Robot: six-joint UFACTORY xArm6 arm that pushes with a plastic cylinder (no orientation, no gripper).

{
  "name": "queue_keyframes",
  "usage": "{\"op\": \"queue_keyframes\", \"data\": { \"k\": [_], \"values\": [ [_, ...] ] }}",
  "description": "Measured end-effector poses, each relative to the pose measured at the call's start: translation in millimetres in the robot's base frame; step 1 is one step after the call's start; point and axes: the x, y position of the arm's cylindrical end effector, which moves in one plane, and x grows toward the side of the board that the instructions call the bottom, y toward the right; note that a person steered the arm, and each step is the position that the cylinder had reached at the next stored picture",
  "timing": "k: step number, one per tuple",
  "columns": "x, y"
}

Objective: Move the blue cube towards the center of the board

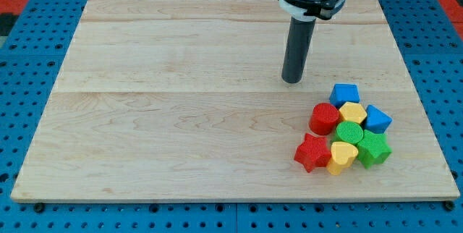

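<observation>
A: Blue cube (377, 119): where does it sit?

B: At about 3 o'clock from the middle of the bench (181, 117), on the 12 o'clock edge of the cluster. I take this square-faced one for the cube; the other blue block (344, 93) is a triangle.

A: Left to right, then?

B: My tip (292, 81) comes first, at 10 o'clock of the cluster and clear of every block. Then the red star (312, 152), red round block (325, 117), yellow heart (341, 156), blue cube, yellow hexagon (352, 112), green round block (349, 132) and green block (373, 148). The blue triangle is last.

A: How do I push well?

B: Circle round the cluster to the cube's 3 o'clock face, then drive towards 9 o'clock. The yellow hexagon and red round block lie just beside the path, so go slowly.

A: Pose?

B: The rod hangs upright from 12 o'clock. The end effector is a bare rod, with nothing to part or clamp.
</observation>
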Motion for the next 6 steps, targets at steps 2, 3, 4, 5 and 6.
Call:
{"op": "queue_keyframes", "data": {
  "k": [2, 3, 4, 5, 6],
  "values": [
    [-19, 0],
    [-28, -1],
    [-42, 5],
    [-101, 43],
    [-126, 43]
  ]
}}
